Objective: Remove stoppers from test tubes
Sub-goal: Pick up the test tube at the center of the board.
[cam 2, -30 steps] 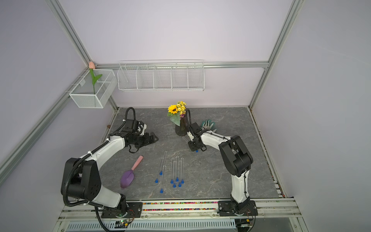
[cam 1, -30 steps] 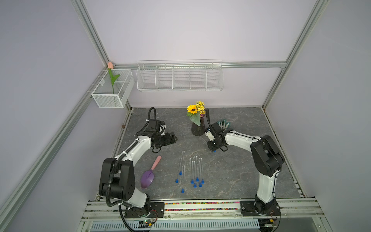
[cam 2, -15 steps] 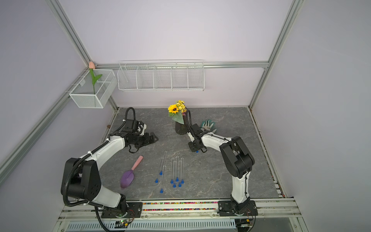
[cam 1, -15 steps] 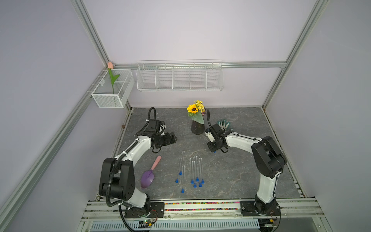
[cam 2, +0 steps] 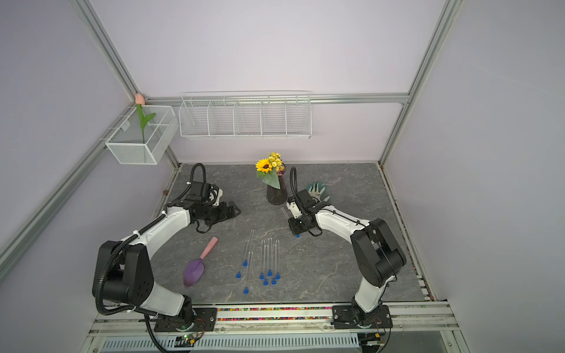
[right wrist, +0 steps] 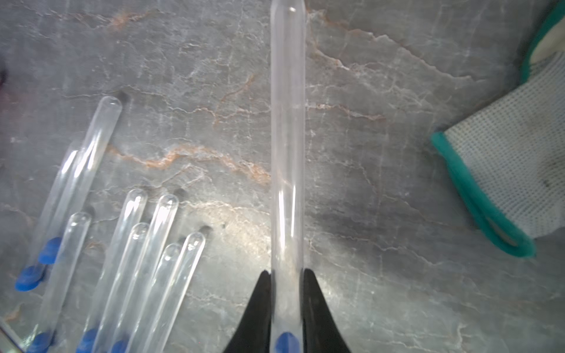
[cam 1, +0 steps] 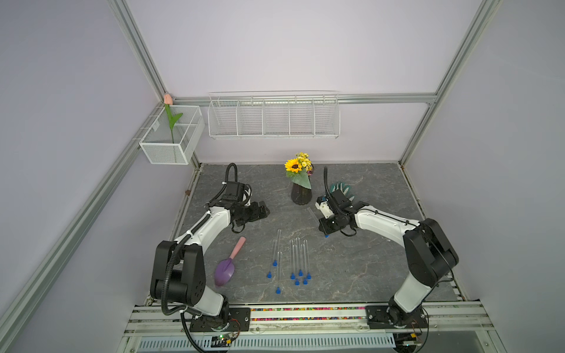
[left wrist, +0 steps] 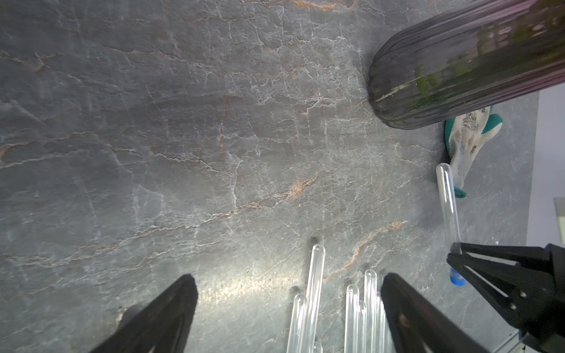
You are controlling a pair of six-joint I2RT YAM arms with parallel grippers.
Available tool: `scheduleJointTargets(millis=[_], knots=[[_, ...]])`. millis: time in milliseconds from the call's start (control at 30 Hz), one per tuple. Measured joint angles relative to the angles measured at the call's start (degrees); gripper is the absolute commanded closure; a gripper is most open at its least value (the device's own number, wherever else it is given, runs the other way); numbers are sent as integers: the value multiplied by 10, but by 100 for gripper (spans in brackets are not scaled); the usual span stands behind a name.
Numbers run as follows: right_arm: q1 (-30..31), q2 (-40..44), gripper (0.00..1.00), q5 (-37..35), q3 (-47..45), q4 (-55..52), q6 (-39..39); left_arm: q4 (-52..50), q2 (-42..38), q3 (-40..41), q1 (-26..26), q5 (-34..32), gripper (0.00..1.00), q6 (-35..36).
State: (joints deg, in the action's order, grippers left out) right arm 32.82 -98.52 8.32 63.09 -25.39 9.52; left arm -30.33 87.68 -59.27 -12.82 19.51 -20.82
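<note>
Test tube (right wrist: 287, 152) sits clamped between the right fingers (right wrist: 258, 311) near its stopper (right wrist: 286, 342); left fingers (left wrist: 412, 321) stand wide apart.

Counted nine clear test tubes (cam 1: 277, 244): eight lying together on the surface (cam 1: 367, 275), plus a ninth tube (right wrist: 287, 137) apart from them. Counted nine blue stoppers (cam 1: 278, 290) as well, one at the end of each tube. Found one purple scoop (cam 1: 224, 272) with a pink handle, one dark vase (cam 1: 301, 195) with a single sunflower (cam 1: 293, 166), and one glove (cam 1: 342, 189). Noted two white wire baskets: one mesh box (cam 1: 166, 152) holding one tulip (cam 1: 167, 99), one long rack (cam 1: 273, 122) split into five compartments. Tallied two arms, a left arm (cam 1: 211, 223) and a right arm (cam 1: 382, 226).
</note>
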Motion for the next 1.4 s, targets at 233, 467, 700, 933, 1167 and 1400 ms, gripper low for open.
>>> scheduleJointTargets(millis=[233,467,700,933,1167,1400], knots=[[0,12,82,38,-35,18,23,14,29,0,0,1,4,-6],[0,56,82,60,-79,70,49,81,59,19,0,28,6,-45],[18,119,82,68,-153,148,80,158,68,50,-12,78,8,-98],[50,189,81,64,-214,193,116,195,-33,133,-59,115,6,-153],[76,246,80,63,-204,204,145,234,-157,151,-59,156,5,-203],[105,248,80,64,-145,188,145,250,-183,151,-92,175,5,-221]])
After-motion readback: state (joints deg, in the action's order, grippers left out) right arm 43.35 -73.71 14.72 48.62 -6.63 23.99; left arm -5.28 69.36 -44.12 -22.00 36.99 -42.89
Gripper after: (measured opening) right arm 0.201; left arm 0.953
